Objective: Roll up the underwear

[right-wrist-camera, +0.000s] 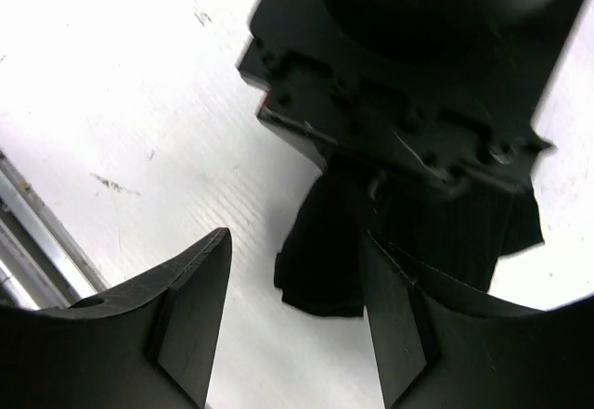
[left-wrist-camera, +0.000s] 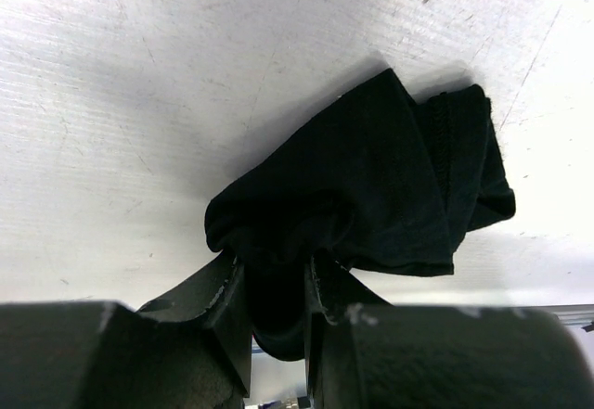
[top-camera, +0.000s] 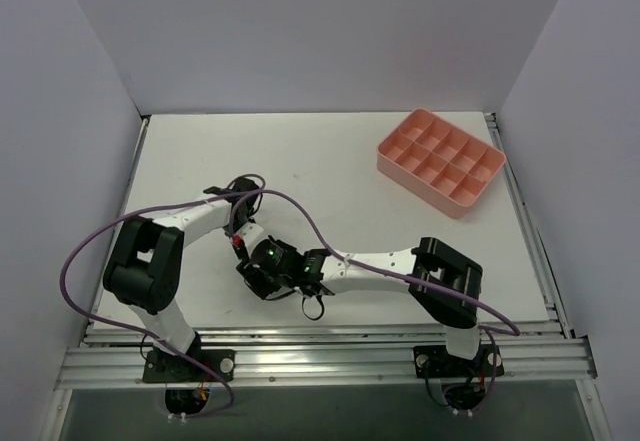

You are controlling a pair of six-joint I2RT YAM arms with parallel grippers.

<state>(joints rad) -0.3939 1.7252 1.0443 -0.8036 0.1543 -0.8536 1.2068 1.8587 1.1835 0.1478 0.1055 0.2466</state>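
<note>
The underwear [left-wrist-camera: 371,177] is soft, black, bunched cloth on the scratched white table [left-wrist-camera: 139,75], near its front edge. The left gripper [left-wrist-camera: 277,293] pinches one fold. The right gripper [right-wrist-camera: 295,270] stands half open, holding nothing, just beside it.

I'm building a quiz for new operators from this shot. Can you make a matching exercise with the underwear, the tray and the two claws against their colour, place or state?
Column one:
1. underwear
2. tray
3. left claw
4. right claw

Column two:
A. open, gripping nothing
B. pink, at the far right of the table
C. black, bunched on the table
D. shut on fabric

Pairs: 1-C, 2-B, 3-D, 4-A
</note>
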